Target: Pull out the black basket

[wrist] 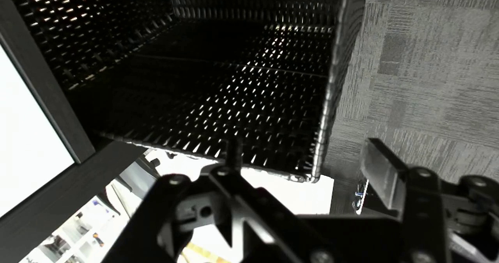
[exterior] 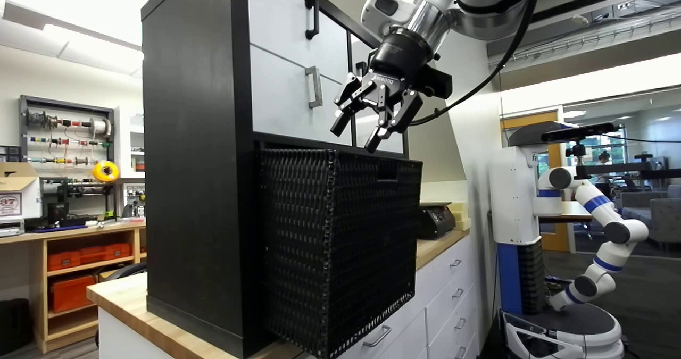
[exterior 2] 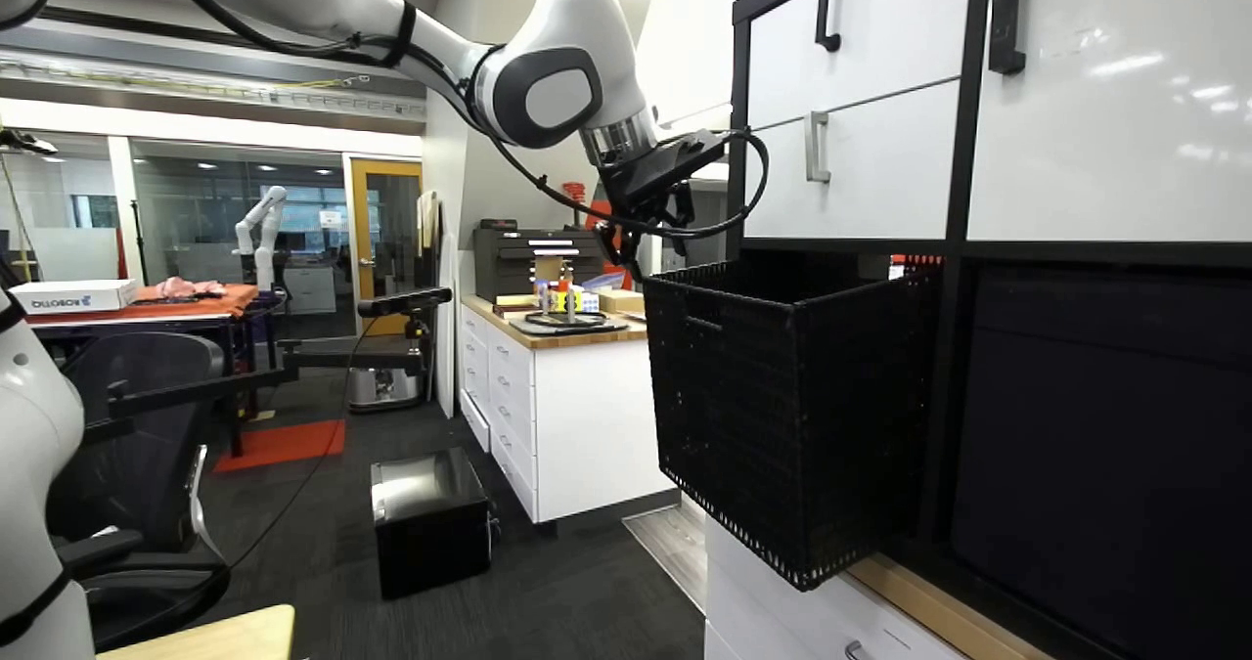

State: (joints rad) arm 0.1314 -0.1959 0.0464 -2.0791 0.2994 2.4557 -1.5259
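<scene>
location of black basket (exterior: 367, 236): projects from the lower bay of the black shelf unit (exterior: 191, 162), beneath white drawer fronts (exterior: 287, 95). in both exterior views, stands well forward of the frame face. extends past the edge of the wooden countertop (exterior: 125, 290), above white base drawers (exterior: 444, 298). depth of rear end inside the bay: cannot tell.

state of gripper (exterior: 356, 133): released, with widely parted jaws. in the wrist view, shows fingers (wrist: 380, 173) well apart and, on a line into the space between, the front rim (wrist: 329, 99) of the basket. position: near the front rim, with downward-pointing fingertips, above and to one side of the slot handle (exterior: 387, 178) as seen in an exterior view. contact with the rim: cannot tell.

orientation of robot arm (exterior 2: 342, 0): reaches in from above and angles down toward the basket. carries a black cable (exterior 2: 523, 171), looped past the gripper.

interior of basket: in the wrist view, presents dark woven surfaces and bright specks across the weave. outside the front rim: gray carpet (wrist: 429, 87).

surroundings in an exterior view: wire spools (exterior: 100, 127) and a white mobile robot (exterior: 513, 194) with blue bands. also in an exterior view: glossy black box (exterior 2: 430, 513) on the carpet; farther back, black tool chest (exterior 2: 509, 254) on a separate white-drawer counter (exterior 2: 592, 416), near crowded small items (exterior 2: 567, 300).
</scene>
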